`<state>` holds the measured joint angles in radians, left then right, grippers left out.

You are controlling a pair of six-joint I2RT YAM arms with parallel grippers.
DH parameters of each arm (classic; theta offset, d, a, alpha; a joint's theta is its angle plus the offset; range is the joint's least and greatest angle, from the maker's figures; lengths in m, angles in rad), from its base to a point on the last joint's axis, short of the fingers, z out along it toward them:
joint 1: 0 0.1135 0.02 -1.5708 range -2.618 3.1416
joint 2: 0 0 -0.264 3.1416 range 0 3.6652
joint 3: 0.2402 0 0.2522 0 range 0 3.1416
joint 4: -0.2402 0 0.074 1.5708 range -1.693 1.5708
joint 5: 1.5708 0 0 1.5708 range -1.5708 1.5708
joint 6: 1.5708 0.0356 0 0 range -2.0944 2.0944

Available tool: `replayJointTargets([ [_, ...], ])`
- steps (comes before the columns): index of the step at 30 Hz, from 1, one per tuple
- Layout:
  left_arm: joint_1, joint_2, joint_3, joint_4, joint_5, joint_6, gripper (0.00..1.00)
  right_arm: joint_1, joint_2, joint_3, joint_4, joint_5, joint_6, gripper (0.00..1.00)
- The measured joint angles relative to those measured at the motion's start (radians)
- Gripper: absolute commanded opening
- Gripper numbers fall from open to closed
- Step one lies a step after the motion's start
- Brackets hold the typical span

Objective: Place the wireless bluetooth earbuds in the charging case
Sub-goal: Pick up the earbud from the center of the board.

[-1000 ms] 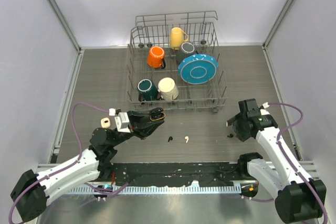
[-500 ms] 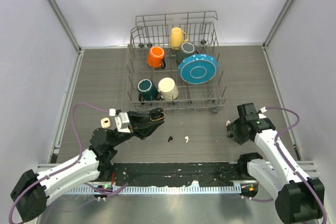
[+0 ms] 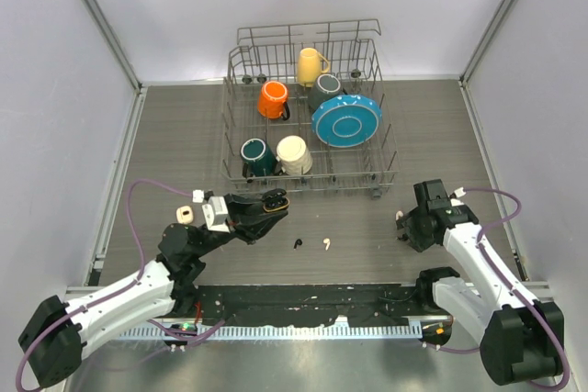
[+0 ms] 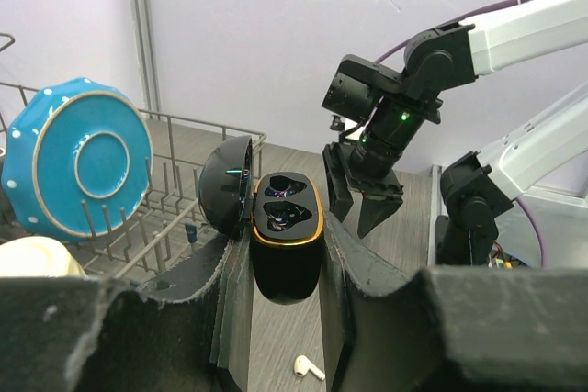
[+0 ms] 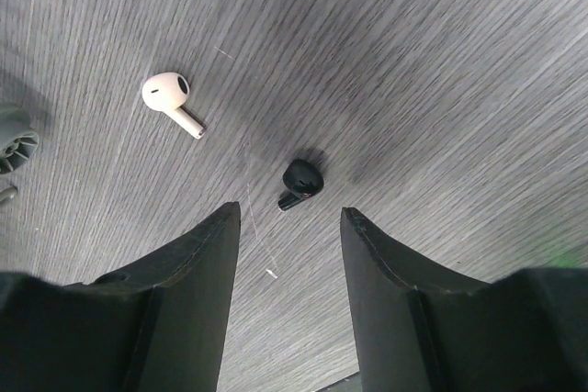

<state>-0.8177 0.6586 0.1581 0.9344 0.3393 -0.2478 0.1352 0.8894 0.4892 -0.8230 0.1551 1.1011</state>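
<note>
Case (image 4: 286,259), lid open, upright, clamped betw. L gripper (image 4: 283,243) fingers, near rack (image 3: 227,117) front. Black bud (image 5: 300,181) & white bud (image 5: 170,96) lie apart on table (image 5: 459,43) under R gripper (image 5: 289,218), jaws wide, touching neither. 2nd black bud (image 3: 297,244) & 2nd white bud (image 3: 325,245) lie mid-table, betw. arms.

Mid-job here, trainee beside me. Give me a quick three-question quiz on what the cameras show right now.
1. True or false: the charging case held by the left gripper has its lid shut.
2. Which lies just ahead of the open right gripper? A: black earbud. B: white earbud. C: a mug.
3. Fill in: the blue plate stands in the ___.
Key: 1 false, lid open. 2 A. 3 dish rack.
</note>
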Motion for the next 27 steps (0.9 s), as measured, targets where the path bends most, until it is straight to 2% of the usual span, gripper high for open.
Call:
replayJointTargets([
  [18, 0.0, 0.015, 0.0, -0.006, -0.017, 0.003, 0.0, -0.006, -0.013, -0.009, 0.003, 0.0, 0.002, 0.53],
  [27, 0.0, -0.005, 0.0, -0.018, -0.027, 0.003, 0.0, -0.006, -0.004, -0.009, 0.004, 0.02, 0.004, 0.49],
])
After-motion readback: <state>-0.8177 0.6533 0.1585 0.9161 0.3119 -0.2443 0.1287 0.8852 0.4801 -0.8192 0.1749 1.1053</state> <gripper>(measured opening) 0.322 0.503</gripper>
